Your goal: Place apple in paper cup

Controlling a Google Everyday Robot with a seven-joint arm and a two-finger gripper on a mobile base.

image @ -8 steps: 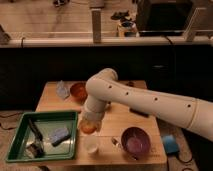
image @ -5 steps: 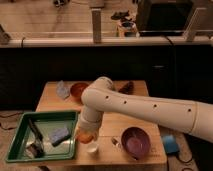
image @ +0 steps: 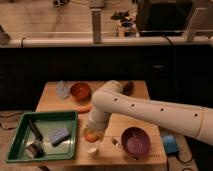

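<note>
The apple [image: 91, 136], small, round and orange-yellow, sits between the tips of my gripper [image: 91, 135] near the table's front edge. Directly under it stands the paper cup [image: 91, 146], small and pale, just right of the green tray. The apple is at the cup's mouth; I cannot tell whether it touches the rim. My white arm [image: 150, 112] reaches in from the right and hides the gripper's body.
A green tray [image: 20, 145] with a blue sponge [image: 59, 135] and tools lies at the left. A purple bowl [image: 135, 141] stands right of the cup. An orange bowl [image: 80, 91], an orange carrot-like piece [image: 83, 109] and a clear crumpled item [image: 62, 89] lie behind.
My arm has lowered the apple towards the cup's mouth and shifted slightly to the right. The cup and bowls have not moved.
</note>
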